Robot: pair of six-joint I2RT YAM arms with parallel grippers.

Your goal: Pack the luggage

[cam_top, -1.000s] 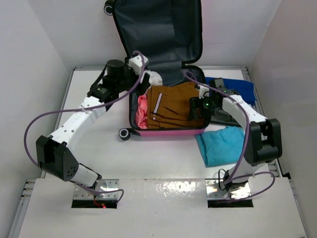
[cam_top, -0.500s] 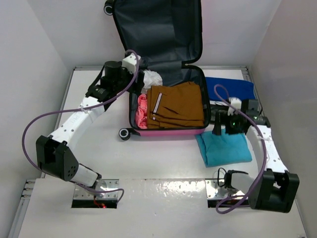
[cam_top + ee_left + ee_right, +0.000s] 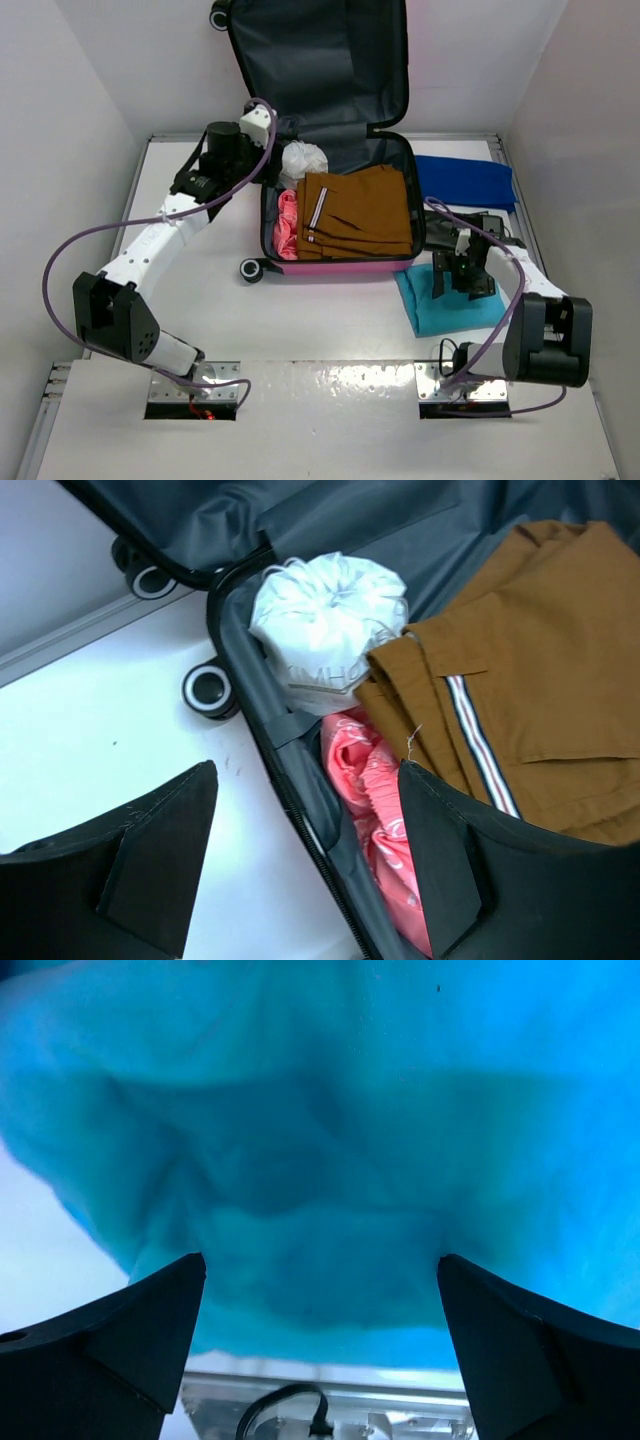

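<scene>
The hot-pink luggage [image 3: 340, 266] lies open, its dark grey lid [image 3: 320, 60] leaning on the back wall. In it are folded brown shorts [image 3: 360, 212], a pink garment [image 3: 287, 225] and a white drawstring bag [image 3: 303, 160]. My left gripper [image 3: 268, 170] is open and empty over the luggage's left rear wall; in the left wrist view [image 3: 305, 780] its fingers straddle that wall [image 3: 300, 780]. My right gripper [image 3: 455, 280] is open and empty, low over a turquoise garment [image 3: 450, 305] right of the luggage. The garment fills the right wrist view [image 3: 320, 1110] between the open fingers [image 3: 320, 1260].
A dark blue garment [image 3: 465, 180] lies at the back right, with a dark item [image 3: 492, 224] in front of it. The luggage's black wheels [image 3: 253, 270] stick out at its front left. White walls close in the table on three sides.
My right arm has swung out of the luggage, to the right and down over the turquoise garment. My left gripper has drawn back a little to the left rear of the luggage.
</scene>
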